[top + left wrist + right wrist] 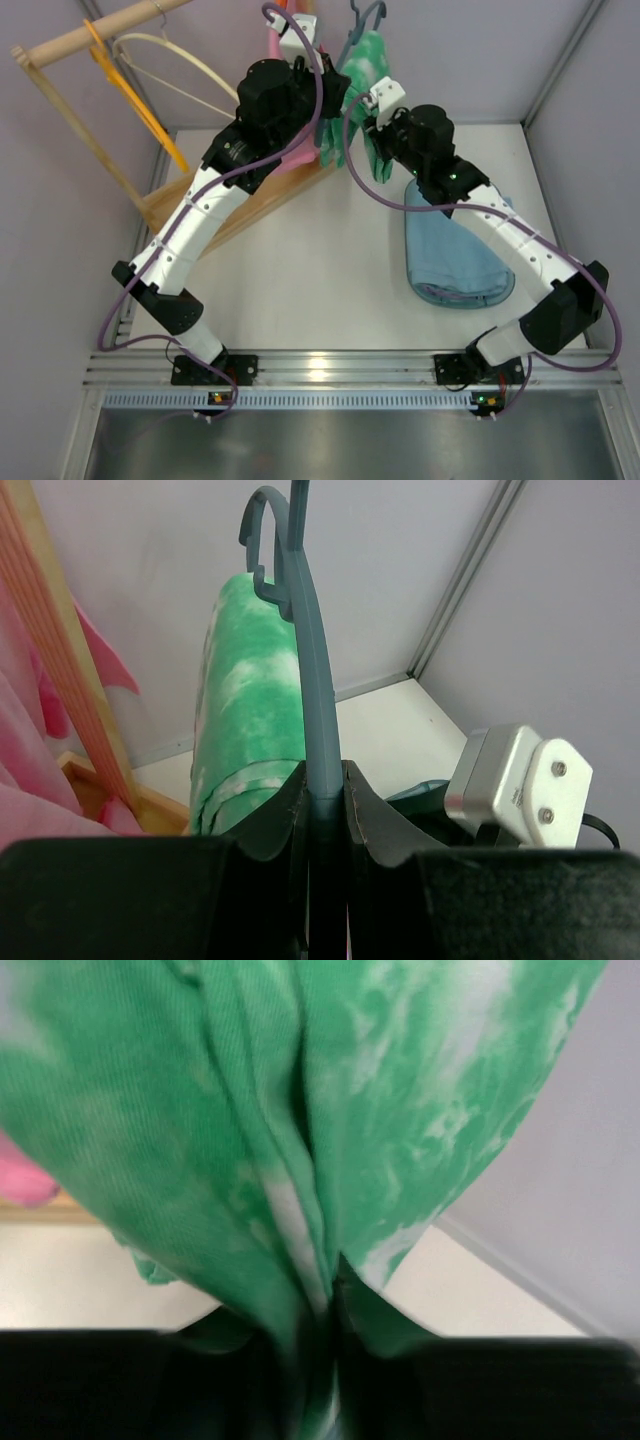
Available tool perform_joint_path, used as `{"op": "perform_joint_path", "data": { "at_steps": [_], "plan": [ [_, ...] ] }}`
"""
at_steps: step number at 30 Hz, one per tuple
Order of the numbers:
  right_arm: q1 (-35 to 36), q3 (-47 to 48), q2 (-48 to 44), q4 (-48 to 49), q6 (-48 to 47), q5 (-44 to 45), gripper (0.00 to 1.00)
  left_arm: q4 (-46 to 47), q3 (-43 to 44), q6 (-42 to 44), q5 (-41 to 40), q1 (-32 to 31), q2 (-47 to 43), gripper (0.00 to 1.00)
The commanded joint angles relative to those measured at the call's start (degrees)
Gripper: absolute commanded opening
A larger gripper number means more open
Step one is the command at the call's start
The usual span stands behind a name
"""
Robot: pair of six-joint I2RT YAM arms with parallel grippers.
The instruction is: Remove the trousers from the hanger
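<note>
**Both arms have hold: one on the hanger, one on the cloth**

Standing here, I see the action gathered over the middle of the far edge of the desk point(300, 270). The hanger point(315, 680) is held up in the air there, hook uppermost. The left gripper point(325, 780) has its jaws closed tight on the hanger's thin lower part. From the left wrist camera the blue-grey bar rises straight out from between the two fingers. That grip looks meant to steady the hanger, so that a pull on the cloth does not drag it along.

The trousers point(300, 1110) hang over the hanger, bunched in soft folds on its far side. The right gripper point(335, 1280) comes in from the right and has its jaws shut on a pinch of the green cloth, which gathers into a pleat where it enters the fingers. I judge the arm holds it that way in order to draw the garment off sideways or downward.

The trousers are not yet off; they are draped on the hanger. Being soft, they may snag on the notch near the hook, so a slow, even pull seems wise.

A wooden rack point(100, 30) with an orange hanger point(130, 95) stands at the far left corner, a pink cloth point(290, 160) is beside it, and a folded blue cloth point(450, 260) lies toward the right edge.
</note>
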Motion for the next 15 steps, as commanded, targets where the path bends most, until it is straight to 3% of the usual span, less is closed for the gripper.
{"op": "perform_joint_path", "data": {
  "at_steps": [1, 3, 15],
  "plan": [
    [-0.47, 1.94, 0.63, 4.35, -1.11, 8.99, 0.13, 14.05, 2.44, 1.02, -0.45, 0.33, -4.37, 0.0],
    [-0.3, 2.82, 0.63, 7.24, -0.23, 15.83, 0.0, 13.97, 2.0, 1.55, -1.32, 0.33, -4.1, 0.0],
    [0.58, 18.55, 1.69, 6.03, -3.31, 26.68, 0.0, 12.56, -4.41, -0.3, -12.13, 0.33, -3.57, 0.0]
  ]
}}
